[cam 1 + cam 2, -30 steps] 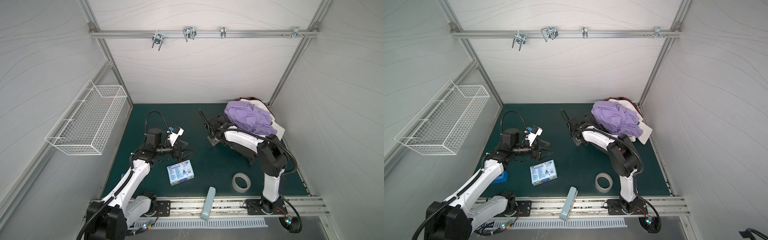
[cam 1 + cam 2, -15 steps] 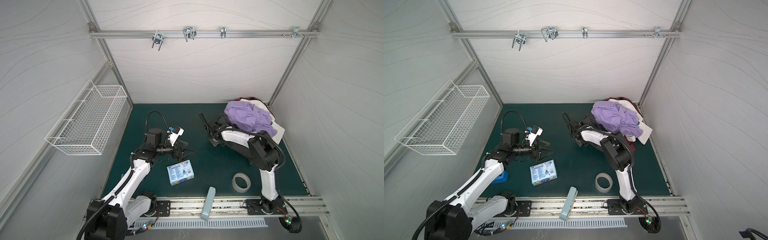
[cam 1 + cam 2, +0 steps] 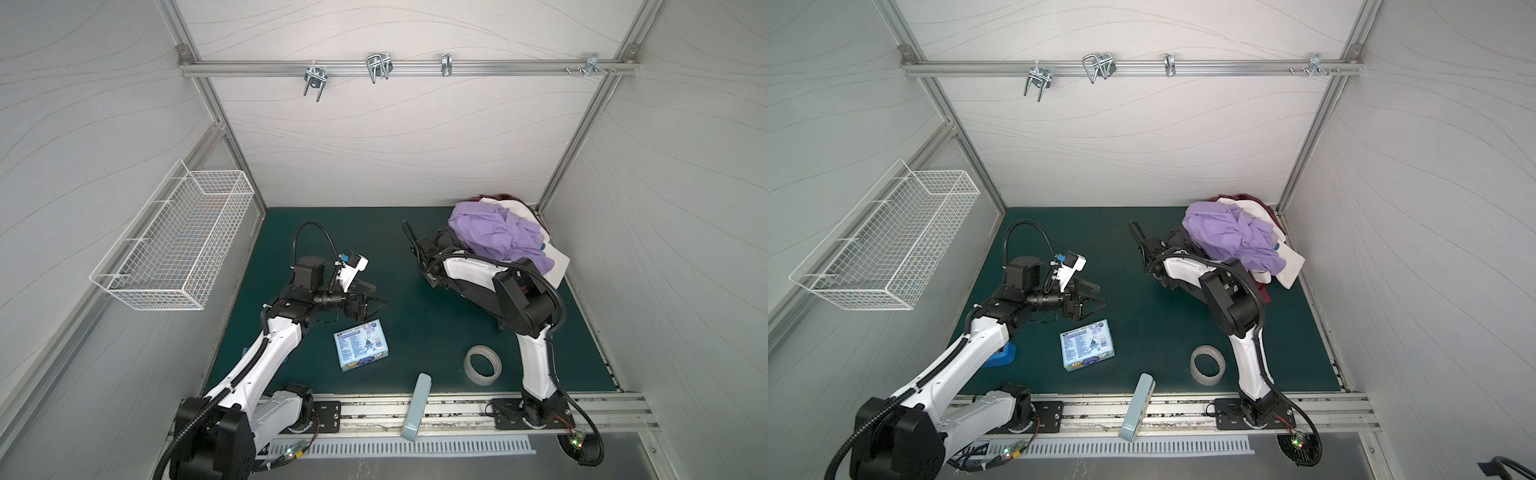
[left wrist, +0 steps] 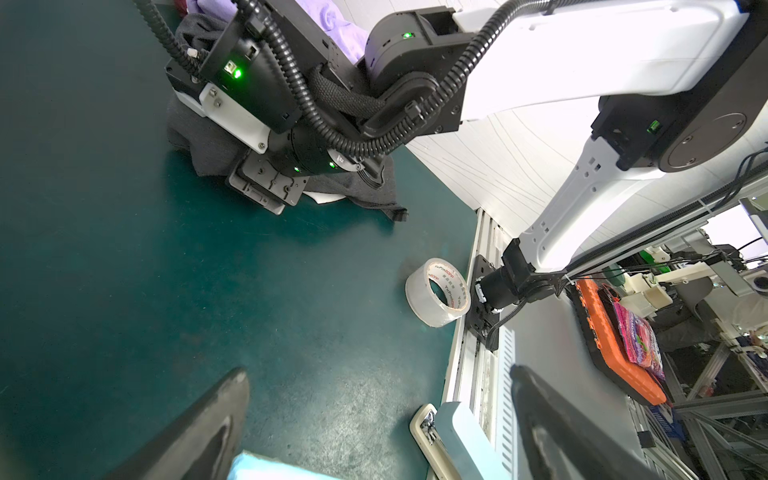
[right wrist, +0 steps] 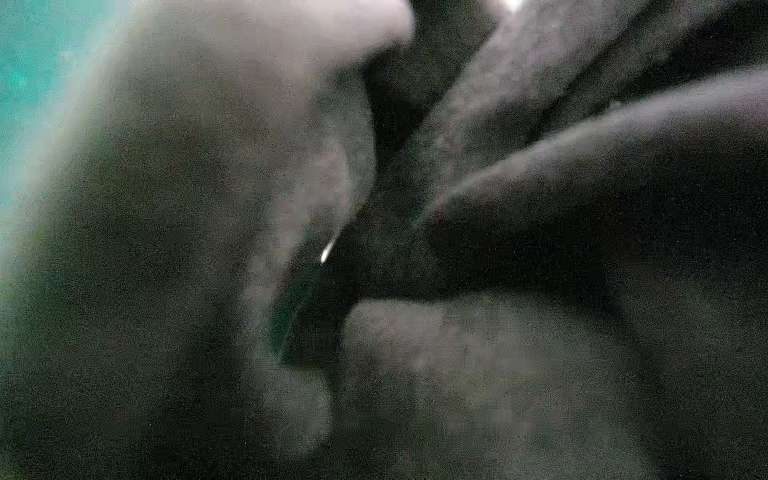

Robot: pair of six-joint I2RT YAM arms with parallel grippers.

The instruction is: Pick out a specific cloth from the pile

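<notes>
Find the pile (image 3: 552, 259) of mixed lilac, white and maroon garments at two o'clock on the dark green rubber mat (image 3: 415, 332), hard in the back corner. Look to its nine-o'clock edge for the dark charcoal-grey soft fabric cloth (image 4: 199, 137): partly tucked under the crumpled lilac-purple garment (image 3: 494, 232), partly spilled flat onto the mat toward seven o'clock, with a sliver of white cloth (image 4: 322, 196) peeping from beneath. See the right gripper (image 3: 432, 259) buried nose-down in that grey fabric; cannot tell the jaw opening, nor any hold on a fold, with only blurred dark folds on offer in the right wrist view. Note the left gripper (image 3: 380, 296) well apart, at eight o'clock from the pile, fingers spread wide and holding nothing, the light-blue printed cardboard box (image 3: 360, 345) just at its six o'clock. Expect a light, limp, faintly grippy knit: no stiffness, bound to drape and stretch, likely to drag the lilac piece along. Pinch a thick bunched fold on the free spilled part, clear of the overlap, then draw out low and slow toward eight o'clock.
</notes>
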